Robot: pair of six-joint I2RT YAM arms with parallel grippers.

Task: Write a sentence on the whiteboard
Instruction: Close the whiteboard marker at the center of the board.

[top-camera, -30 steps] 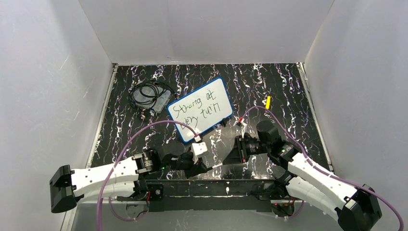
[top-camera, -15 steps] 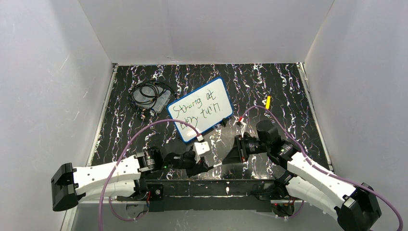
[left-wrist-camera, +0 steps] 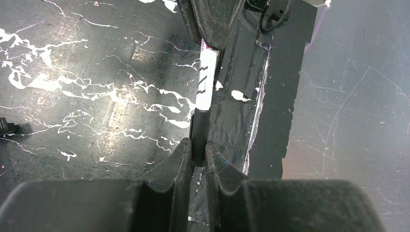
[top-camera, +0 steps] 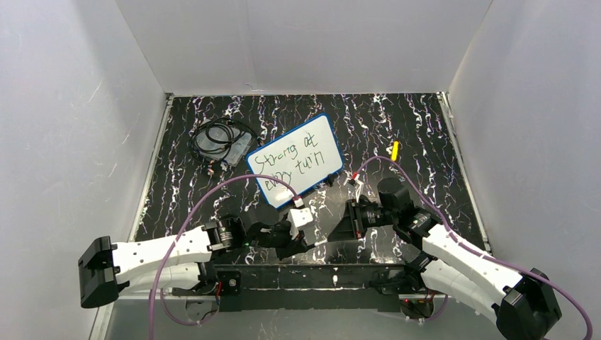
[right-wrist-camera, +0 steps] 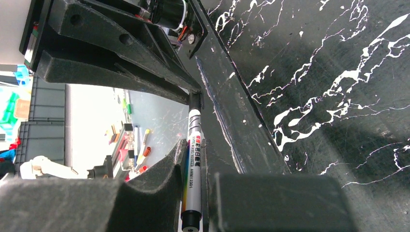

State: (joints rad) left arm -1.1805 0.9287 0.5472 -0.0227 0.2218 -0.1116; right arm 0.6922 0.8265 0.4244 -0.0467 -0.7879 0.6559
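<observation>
Black, white-veined counter [top-camera: 397, 134] filled the floor of the white-walled booth. Both arms sat low on the near side of the whiteboard [top-camera: 322, 129], the left arm [top-camera: 163, 251] reaching in from the board's left and the right arm [top-camera: 461, 258] from its right. And the whiteboard itself lay flat around mid-counter, blue-rimmed, turned at a slant. Across it ran the sentence [top-camera: 292, 159] in dark script, two lines, reading roughly "Strong at every turn". Beyond the board's left corner, well apart from the arms, a coil of black cable [top-camera: 216, 138] sat on the counter.

Now the close work, nearer than the board! The left tool [left-wrist-camera: 197, 150] was pressed together on the black end of a marker [left-wrist-camera: 207, 82], pinching it tight. The right tool [right-wrist-camera: 193, 159] pinched the same marker by its white printed barrel, so the two tools met nose to nose along one pen. Off the board's right corner lay a small yellow piece [top-camera: 395, 149], too small to identify.
</observation>
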